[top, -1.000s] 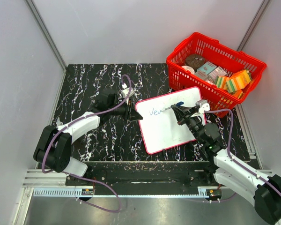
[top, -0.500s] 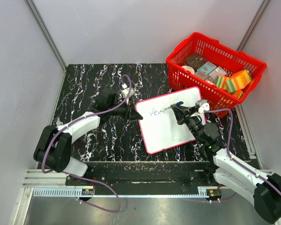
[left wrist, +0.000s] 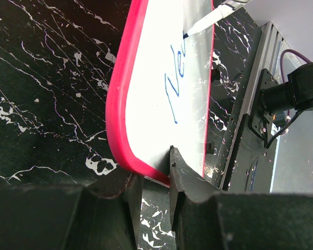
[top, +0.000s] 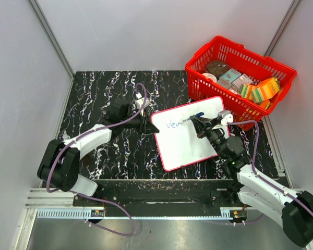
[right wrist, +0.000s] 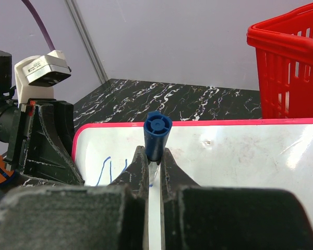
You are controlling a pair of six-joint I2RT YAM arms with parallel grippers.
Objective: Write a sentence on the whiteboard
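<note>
The whiteboard (top: 190,143), flat and glossy white with a thin red rim and rounded corners, has that rim pinched between the left jaws on the side away from the red basket (top: 283,68). The right jaws are clamped on a slim blue-capped marker (right wrist: 157,131), its tip down by the sentence (left wrist: 175,86), which is a few thin blue cursive strokes. The board is held at a tilt over the black, white-veined tabletop (top: 101,94), with one corner just beside the lattice-walled basket. Bare tabletop stretches away from the basket beyond the board.

Black white-veined marble tabletop (top: 104,88) between pale grey walls (top: 146,31), aluminium posts (top: 50,36) in the corners.
</note>
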